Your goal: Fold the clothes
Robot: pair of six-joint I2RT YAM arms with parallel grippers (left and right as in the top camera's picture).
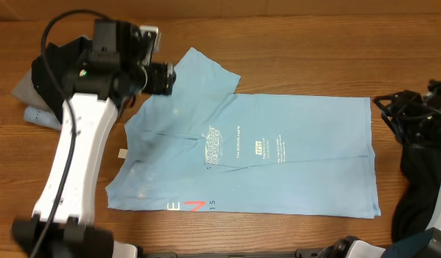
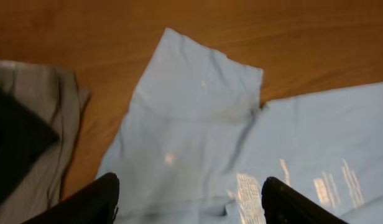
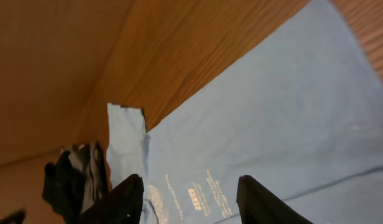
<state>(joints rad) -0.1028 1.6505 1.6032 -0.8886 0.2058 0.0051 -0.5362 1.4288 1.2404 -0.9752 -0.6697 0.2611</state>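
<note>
A light blue T-shirt with white lettering lies spread flat on the wooden table, neck to the left and hem to the right. Its far sleeve is spread out at the upper left. My left gripper is open and empty, hovering over the shirt's far sleeve and shoulder. From overhead its wrist sits near the sleeve. My right gripper is open and empty, held above the table off the shirt's hem side. From overhead it is at the right edge.
A pile of grey and black garments lies at the far left, also in the left wrist view. A black garment hangs at the right edge. Bare wooden table runs behind the shirt.
</note>
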